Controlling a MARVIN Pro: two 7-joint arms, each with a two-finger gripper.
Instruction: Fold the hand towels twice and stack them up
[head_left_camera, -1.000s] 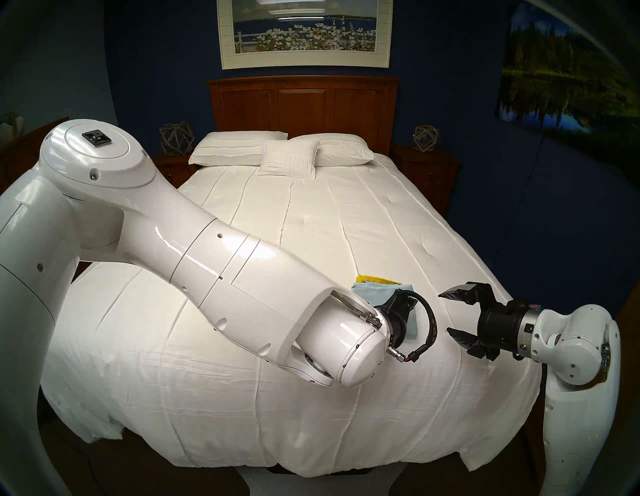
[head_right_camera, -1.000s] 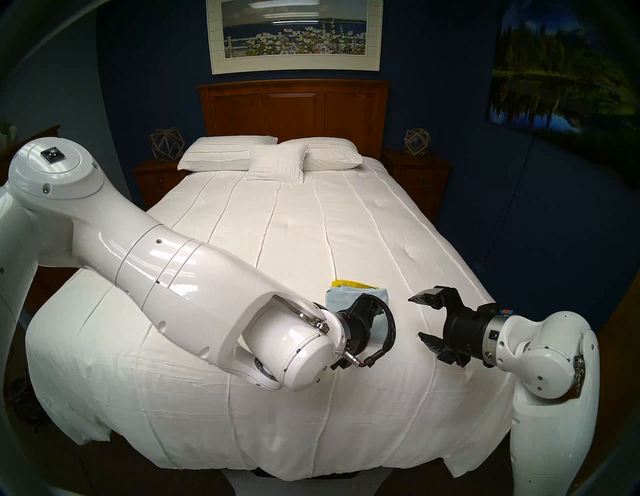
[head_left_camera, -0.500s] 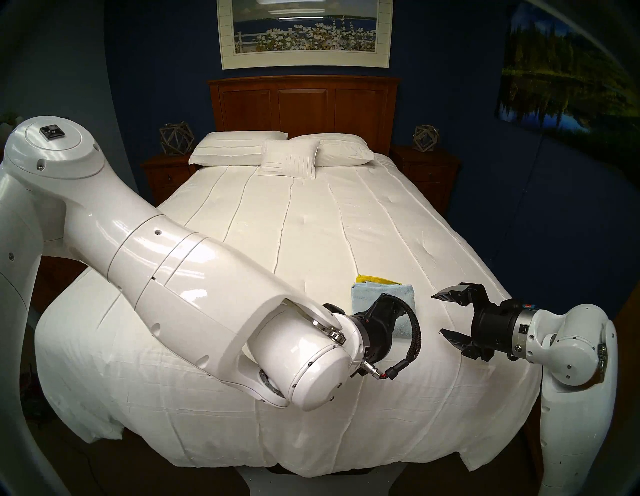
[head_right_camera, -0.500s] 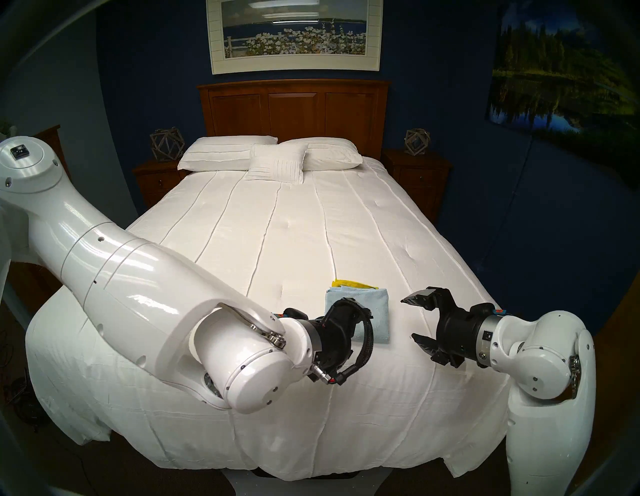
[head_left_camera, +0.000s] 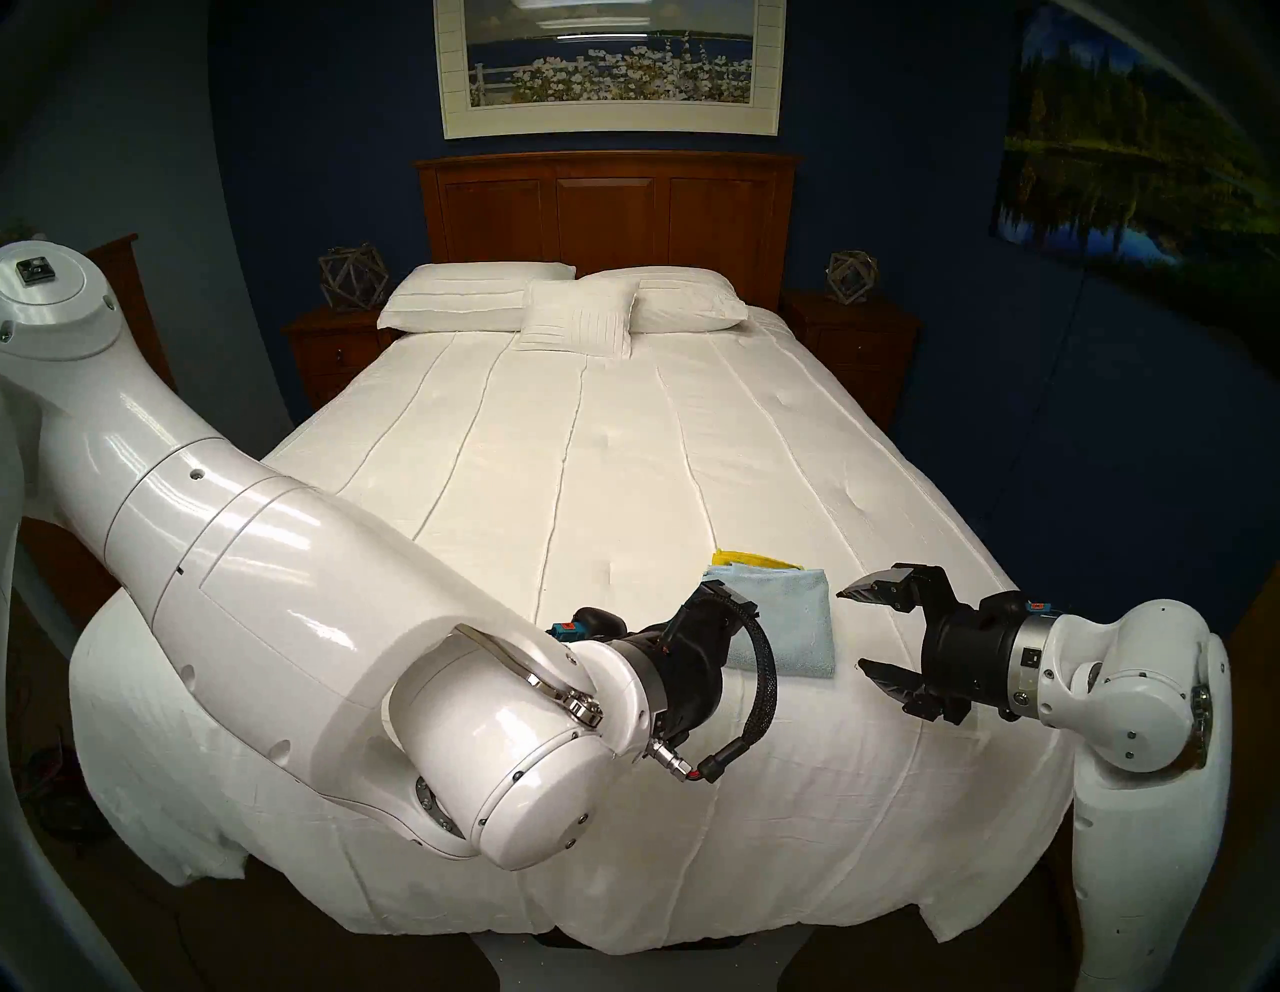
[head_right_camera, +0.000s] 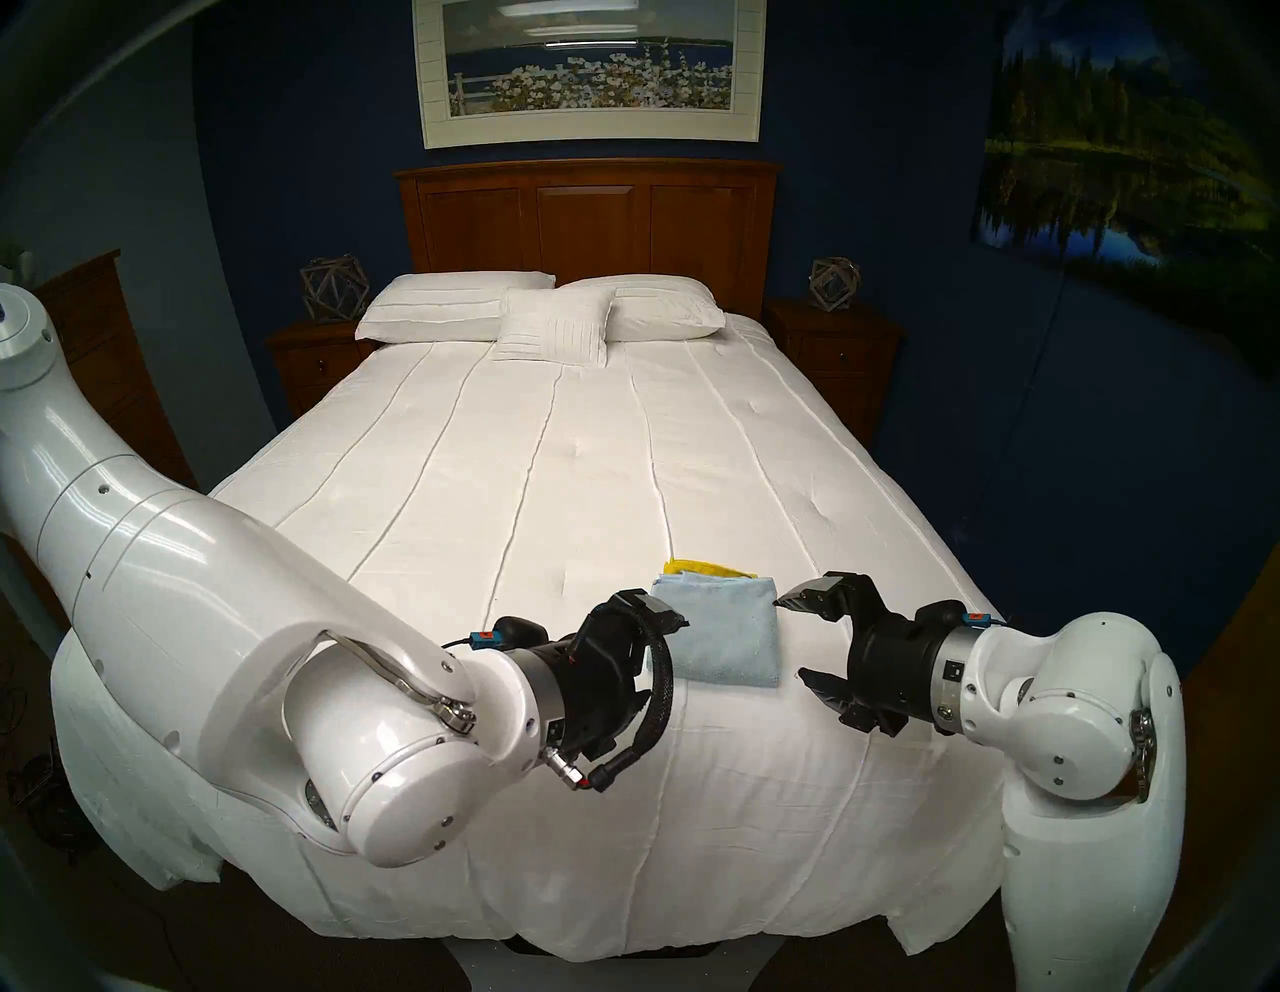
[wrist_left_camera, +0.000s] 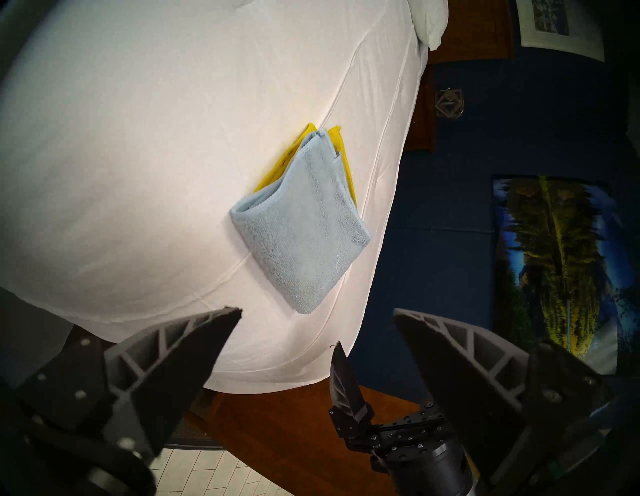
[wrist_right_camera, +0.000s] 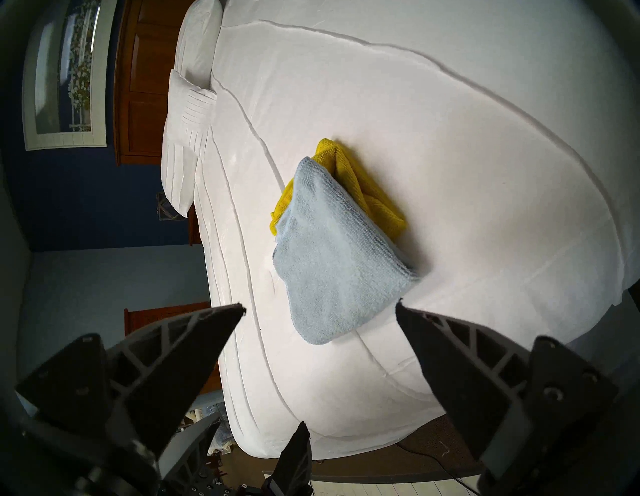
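A folded pale blue hand towel (head_left_camera: 789, 623) (wrist_left_camera: 304, 235) lies flat on top of a folded yellow hand towel (head_left_camera: 755, 558) (wrist_right_camera: 374, 204), whose far edge sticks out. The stack rests on the white bedspread (head_left_camera: 623, 450) toward the bed's front, right of the middle. My left gripper (wrist_left_camera: 317, 311) hangs open and empty just left of the stack, close to its near corner. Facing it from the right, my right gripper (head_left_camera: 852, 630) (wrist_right_camera: 320, 306) is open and empty too, a short gap from the blue towel's right edge.
The bed's right edge (wrist_left_camera: 381, 242) drops off well to the right of the stack. White pillows (head_left_camera: 561, 305) lie against the wooden headboard (head_left_camera: 609, 208). A nightstand with a wire ornament (head_left_camera: 852, 277) stands on each side of the bed.
My left arm has drawn back to the left and toward me, uncovering most of the blue towel. The right gripper has crept left toward the stack. Both stayed open.
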